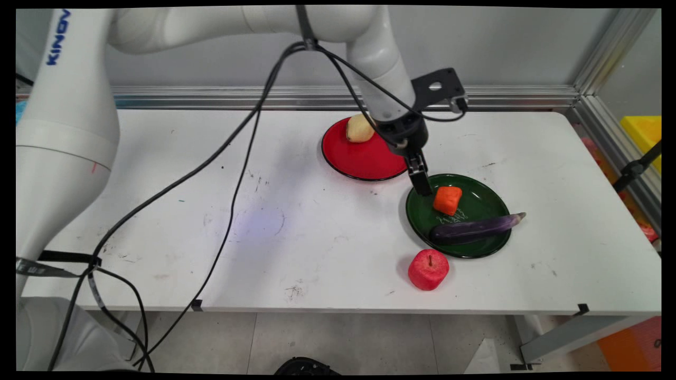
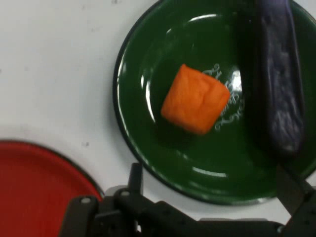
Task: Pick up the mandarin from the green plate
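Two items lie on my green plate (image 1: 478, 196): an orange block (image 1: 447, 200) and an eggplant (image 1: 475, 228), its long axis left-right, tip pointing right. My claw (image 1: 421, 184) hangs open and empty at the plate's upper-left rim.

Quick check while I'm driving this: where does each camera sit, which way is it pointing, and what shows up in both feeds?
Main view: fixed above the table's near side, looking down across it to the back wall; shows the white arm, cables and gripper.
Hand view: on the hand, looking down along the gripper; its black linkage and fingers rise from the bottom edge.
Shared: green plate holding the orange block and eggplant, plus the red plate.
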Robot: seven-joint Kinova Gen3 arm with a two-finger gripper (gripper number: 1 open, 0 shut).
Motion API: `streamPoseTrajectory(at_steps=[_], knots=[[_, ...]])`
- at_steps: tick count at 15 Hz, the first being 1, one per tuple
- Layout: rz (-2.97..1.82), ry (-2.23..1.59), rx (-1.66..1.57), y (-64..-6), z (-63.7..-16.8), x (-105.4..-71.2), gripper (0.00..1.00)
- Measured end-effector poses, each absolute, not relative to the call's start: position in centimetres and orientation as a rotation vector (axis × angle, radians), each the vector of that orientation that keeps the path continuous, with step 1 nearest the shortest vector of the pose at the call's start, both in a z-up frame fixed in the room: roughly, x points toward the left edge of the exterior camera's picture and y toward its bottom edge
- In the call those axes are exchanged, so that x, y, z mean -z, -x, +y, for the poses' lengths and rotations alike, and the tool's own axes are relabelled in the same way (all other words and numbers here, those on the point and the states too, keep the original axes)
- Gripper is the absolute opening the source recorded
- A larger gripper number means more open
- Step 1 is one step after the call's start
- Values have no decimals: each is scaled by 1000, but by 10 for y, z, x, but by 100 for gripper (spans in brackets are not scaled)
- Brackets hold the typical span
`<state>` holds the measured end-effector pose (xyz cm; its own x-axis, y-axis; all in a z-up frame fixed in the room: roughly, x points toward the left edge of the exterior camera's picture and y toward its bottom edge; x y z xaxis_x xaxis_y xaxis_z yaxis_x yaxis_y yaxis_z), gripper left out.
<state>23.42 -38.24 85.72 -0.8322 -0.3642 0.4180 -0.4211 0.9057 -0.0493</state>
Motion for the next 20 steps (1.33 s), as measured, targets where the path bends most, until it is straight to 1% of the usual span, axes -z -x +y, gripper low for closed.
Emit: streamPoseTrajectory(at_steps=[6,18,19,20], knots=[[-2680,-390,-207,-208,-404,-830,100],[-2706,-177,-175,-184,-424,-782,100],[-2706,-169,-175,-183,-425,-780,0],[-2705,-166,-176,-182,-426,-778,0]])
